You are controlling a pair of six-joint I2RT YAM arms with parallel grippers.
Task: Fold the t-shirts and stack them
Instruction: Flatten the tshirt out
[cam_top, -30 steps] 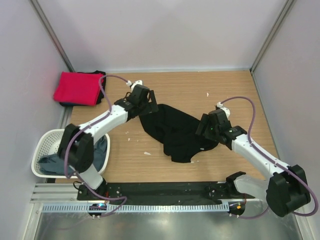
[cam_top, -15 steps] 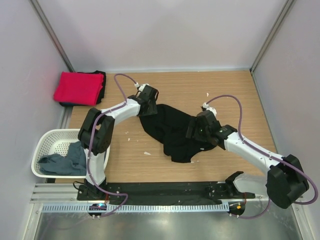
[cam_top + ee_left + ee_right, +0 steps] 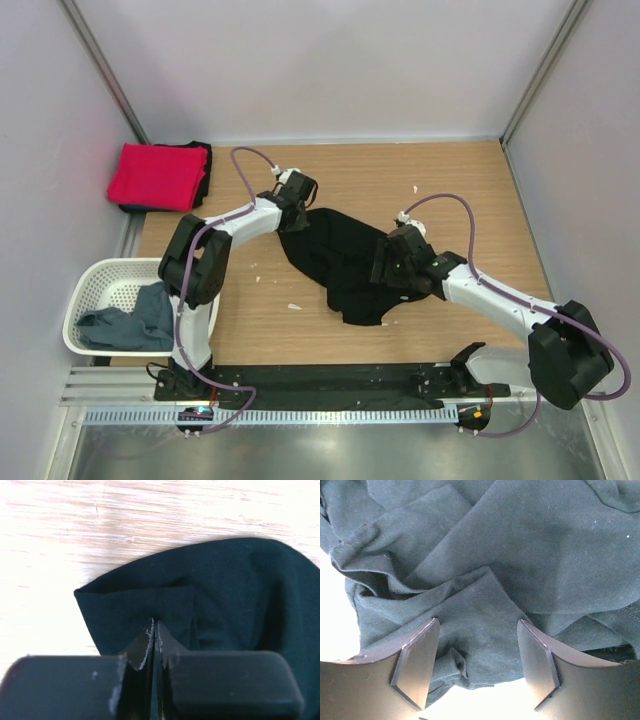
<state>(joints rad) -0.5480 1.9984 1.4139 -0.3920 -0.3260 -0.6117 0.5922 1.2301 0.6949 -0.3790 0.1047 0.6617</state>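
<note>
The black t-shirt (image 3: 345, 255) lies crumpled in the middle of the wooden table. My left gripper (image 3: 297, 216) is at its far left corner, shut on the edge of the black cloth (image 3: 225, 590), with the fingertips (image 3: 155, 626) pressed together over a hem. My right gripper (image 3: 386, 268) rests low on the shirt's right side and stands open, and a raised fold of the cloth (image 3: 485, 605) lies between its fingers (image 3: 417, 660). The red t-shirt (image 3: 155, 175) lies folded at the far left. The grey-blue t-shirt (image 3: 130, 320) sits bunched in the basket.
The white lattice basket (image 3: 92, 277) stands off the table's near left corner. A dark cloth (image 3: 203, 158) shows under the red t-shirt. Small white scraps (image 3: 294, 306) dot the wood. Grey walls close in the table on three sides.
My left gripper has closed on the black shirt's far left corner. My right gripper has slid left and down onto the shirt, its jaws narrowing around a fold.
</note>
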